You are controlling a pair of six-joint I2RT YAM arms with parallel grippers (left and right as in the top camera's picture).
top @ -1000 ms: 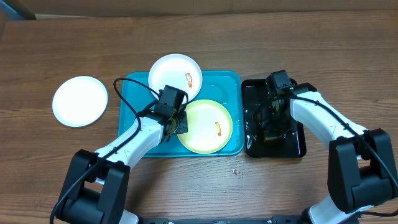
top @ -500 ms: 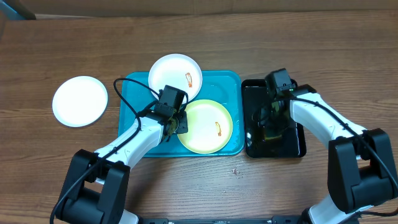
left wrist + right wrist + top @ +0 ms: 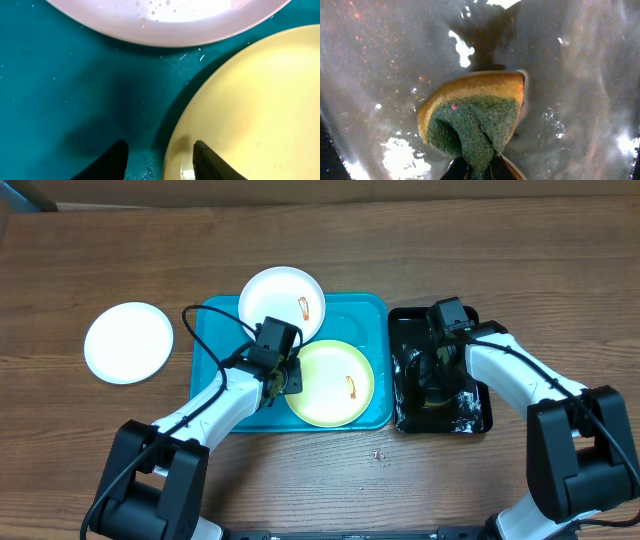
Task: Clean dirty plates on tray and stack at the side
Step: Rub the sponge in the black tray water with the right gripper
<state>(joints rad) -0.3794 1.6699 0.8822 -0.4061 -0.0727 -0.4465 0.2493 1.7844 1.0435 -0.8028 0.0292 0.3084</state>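
You have one turquoise tray (image 3: 215, 360) with one black tray (image 3: 410, 330) beside it. Three plates: one white plate (image 3: 128, 342) on the table (image 3: 500, 260), left; a second white plate (image 3: 281, 300) and one yellow-green plate (image 3: 335, 385) on the turquoise tray. Your left gripper (image 3: 159, 155) straddles the yellow-green rim, unclenched; your right gripper (image 3: 480, 170) pinches one sponge (image 3: 475, 110).

1. The left arm (image 3: 215, 408) reaches forward and inward from the near edge. The left gripper (image 3: 159, 159) points down, and its dark fingers (image 3: 116, 159) stand apart.
2. The right arm (image 3: 512, 370) bends inward at the elbow. The right gripper (image 3: 479, 172) points down, jaws pinched tight on a folded sponge (image 3: 472, 117).
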